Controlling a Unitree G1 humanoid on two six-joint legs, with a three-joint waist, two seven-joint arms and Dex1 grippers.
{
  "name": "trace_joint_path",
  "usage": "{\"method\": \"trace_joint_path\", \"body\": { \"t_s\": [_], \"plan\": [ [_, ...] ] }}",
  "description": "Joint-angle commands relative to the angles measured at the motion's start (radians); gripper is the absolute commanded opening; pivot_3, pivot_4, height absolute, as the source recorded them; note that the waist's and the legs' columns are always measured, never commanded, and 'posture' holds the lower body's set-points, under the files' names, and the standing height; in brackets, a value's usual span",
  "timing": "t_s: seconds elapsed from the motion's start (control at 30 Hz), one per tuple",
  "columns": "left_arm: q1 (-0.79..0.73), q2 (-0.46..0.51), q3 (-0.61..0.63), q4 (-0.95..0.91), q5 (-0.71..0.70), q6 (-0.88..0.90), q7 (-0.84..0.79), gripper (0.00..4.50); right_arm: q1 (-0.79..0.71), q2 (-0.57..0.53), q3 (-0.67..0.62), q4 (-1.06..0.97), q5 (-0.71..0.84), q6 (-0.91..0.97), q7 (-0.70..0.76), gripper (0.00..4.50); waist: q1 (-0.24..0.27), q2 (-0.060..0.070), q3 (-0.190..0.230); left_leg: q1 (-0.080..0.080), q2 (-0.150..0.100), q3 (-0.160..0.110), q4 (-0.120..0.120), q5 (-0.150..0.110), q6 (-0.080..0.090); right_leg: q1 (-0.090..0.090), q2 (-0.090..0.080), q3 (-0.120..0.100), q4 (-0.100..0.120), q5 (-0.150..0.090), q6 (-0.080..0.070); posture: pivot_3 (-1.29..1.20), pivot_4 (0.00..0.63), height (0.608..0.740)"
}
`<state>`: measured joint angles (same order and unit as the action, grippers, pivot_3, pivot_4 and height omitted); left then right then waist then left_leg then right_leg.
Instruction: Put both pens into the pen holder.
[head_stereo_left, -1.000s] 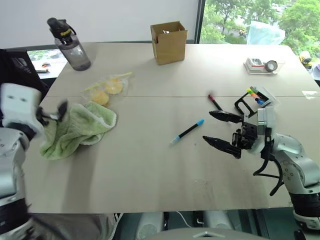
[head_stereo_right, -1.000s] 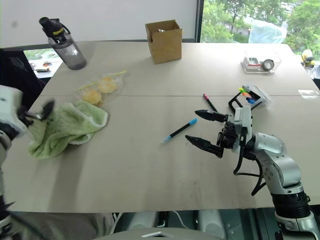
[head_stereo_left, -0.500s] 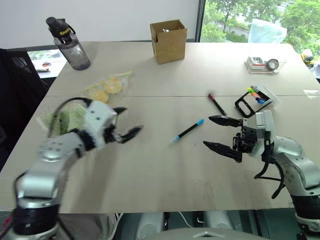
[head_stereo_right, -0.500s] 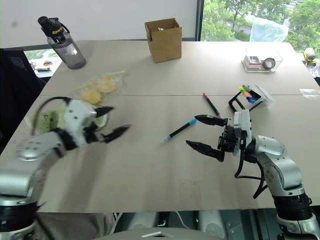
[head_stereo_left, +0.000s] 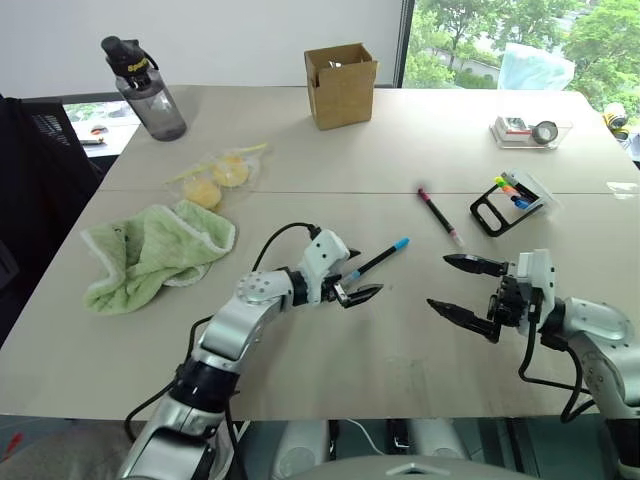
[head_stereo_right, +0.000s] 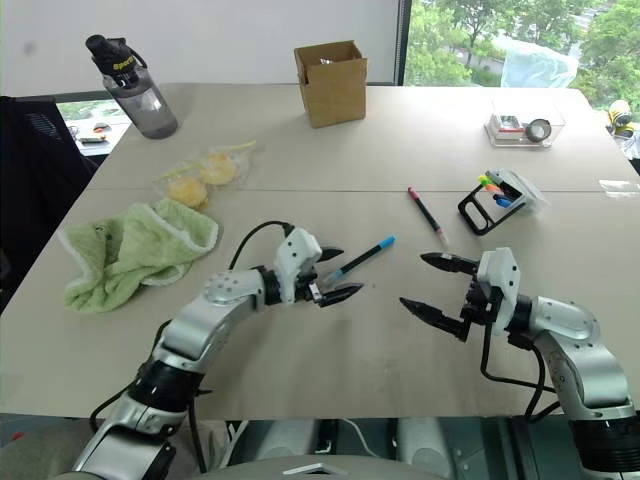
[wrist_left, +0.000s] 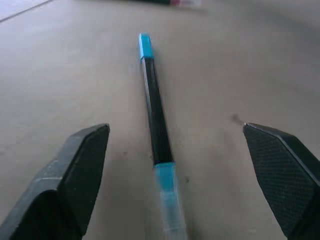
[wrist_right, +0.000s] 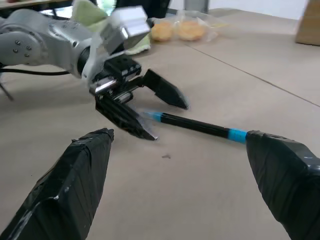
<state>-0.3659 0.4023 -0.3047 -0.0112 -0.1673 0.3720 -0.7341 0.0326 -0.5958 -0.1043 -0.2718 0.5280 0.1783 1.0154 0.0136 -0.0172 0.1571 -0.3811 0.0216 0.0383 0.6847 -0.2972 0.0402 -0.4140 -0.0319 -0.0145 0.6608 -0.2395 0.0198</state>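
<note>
The light-blue-capped pen (head_stereo_left: 378, 261) lies slanted on the table's middle. My left gripper (head_stereo_left: 362, 275) is open just above the table, its jaws on either side of the pen's near end (wrist_left: 156, 125) without touching it. The pink-ended pen (head_stereo_left: 437, 212) lies further back and to the right. The pen holder (head_stereo_left: 508, 193), a black loop with coloured marker ends, stands behind it at the right. My right gripper (head_stereo_left: 442, 282) hovers open and empty, right of the blue pen, pointing left towards it (wrist_right: 200, 127).
A green towel (head_stereo_left: 155, 250) and a bag of yellow pieces (head_stereo_left: 220, 172) lie at the left. A dark water bottle (head_stereo_left: 148, 90) stands at the back left, a cardboard box (head_stereo_left: 342, 85) at the back middle, a clear tray (head_stereo_left: 530, 128) at the back right.
My left arm swung from the towel at the left to the blue pen in the middle, still open. My right gripper sank a little and drew to the right. Both pens stayed put.
</note>
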Motion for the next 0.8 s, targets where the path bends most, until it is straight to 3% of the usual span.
{"method": "trace_joint_path", "body": {
  "t_s": [0.03, 0.13, 0.17, 0.2, 0.27, 0.43, 0.53, 0.63, 0.8],
  "plan": [
    [-0.006, -0.001, -0.053, 0.082, 0.087, -0.055, 0.007, 4.38, 0.029, -0.01, -0.029, -0.052, -0.025, -0.026, -0.033, 4.5, 0.0, 0.0, -0.001, 0.0, 0.0, 0.0, 0.0, 0.0, 0.0, 0.0, 0.0, 0.0, 0.0, 0.0, 0.0, 0.0, 0.15, 0.736],
    [0.004, -0.004, -0.06, 0.108, 0.093, -0.062, -0.013, 4.38, 0.047, -0.015, -0.039, -0.056, -0.044, -0.024, -0.061, 4.5, 0.001, 0.001, -0.002, 0.001, 0.0, 0.0, 0.0, 0.0, 0.0, 0.001, -0.002, 0.0, 0.0, 0.0, 0.0, 0.0, 0.15, 0.736],
    [0.005, -0.005, -0.058, 0.11, 0.091, -0.064, -0.015, 3.76, 0.049, -0.018, -0.041, -0.056, -0.053, -0.022, -0.073, 4.5, 0.0, 0.001, -0.002, 0.001, 0.0, 0.0, 0.0, 0.0, 0.0, 0.001, -0.002, 0.0, 0.0, 0.0, 0.0, 0.0, 0.15, 0.736],
    [0.006, -0.007, -0.056, 0.11, 0.088, -0.064, -0.017, 3.56, 0.05, -0.02, -0.043, -0.055, -0.059, -0.02, -0.081, 4.5, 0.0, 0.001, -0.002, 0.002, 0.0, 0.0, 0.0, 0.0, 0.0, 0.002, -0.002, 0.0, 0.0, 0.0, 0.0, 0.0, 0.15, 0.736],
    [0.005, -0.012, -0.053, 0.104, 0.084, -0.062, -0.021, 2.69, 0.052, -0.023, -0.044, -0.054, -0.061, -0.012, -0.092, 4.5, 0.001, 0.001, -0.002, 0.002, 0.0, 0.0, 0.001, 0.0, 0.0, 0.003, -0.002, 0.0, 0.0, 0.0, 0.0, 0.0, 0.15, 0.736],
    [-0.001, -0.03, -0.034, 0.108, 0.081, -0.078, -0.004, 0.15, 0.05, -0.027, -0.043, -0.048, -0.051, -0.003, -0.093, 4.5, 0.001, 0.001, -0.003, 0.002, 0.0, 0.0, 0.001, 0.0, 0.0, 0.003, -0.002, 0.0, 0.001, 0.0, 0.0, 0.0, 0.15, 0.736],
    [-0.007, -0.066, 0.017, 0.115, 0.057, -0.171, 0.018, 0.07, 0.032, -0.017, -0.037, -0.058, 0.001, 0.045, -0.088, 4.5, 0.001, 0.001, -0.002, 0.002, 0.0, 0.0, 0.001, 0.0, 0.0, 0.003, -0.002, 0.0, 0.0, 0.0, 0.0, 0.0, 0.15, 0.736],
    [0.018, -0.126, 0.082, 0.07, -0.054, -0.188, -0.011, 0.07, 0.014, 0.001, -0.016, -0.069, 0.044, 0.1, -0.095, 4.5, 0.0, 0.001, -0.002, 0.001, 0.0, 0.0, 0.002, 0.0, 0.0, 0.002, -0.003, 0.0, 0.0, 0.0, 0.0, 0.0, 0.15, 0.736],
    [0.055, -0.235, 0.187, -0.064, -0.307, -0.055, -0.034, 0.07, -0.067, 0.11, -0.029, -0.102, 0.202, 0.319, -0.28, 4.5, -0.001, 0.001, -0.001, 0.0, 0.001, -0.001, 0.002, 0.0, 0.0, 0.0, -0.004, 0.0, 0.001, 0.0, 0.0, 0.0, 0.15, 0.736]
  ]
}}
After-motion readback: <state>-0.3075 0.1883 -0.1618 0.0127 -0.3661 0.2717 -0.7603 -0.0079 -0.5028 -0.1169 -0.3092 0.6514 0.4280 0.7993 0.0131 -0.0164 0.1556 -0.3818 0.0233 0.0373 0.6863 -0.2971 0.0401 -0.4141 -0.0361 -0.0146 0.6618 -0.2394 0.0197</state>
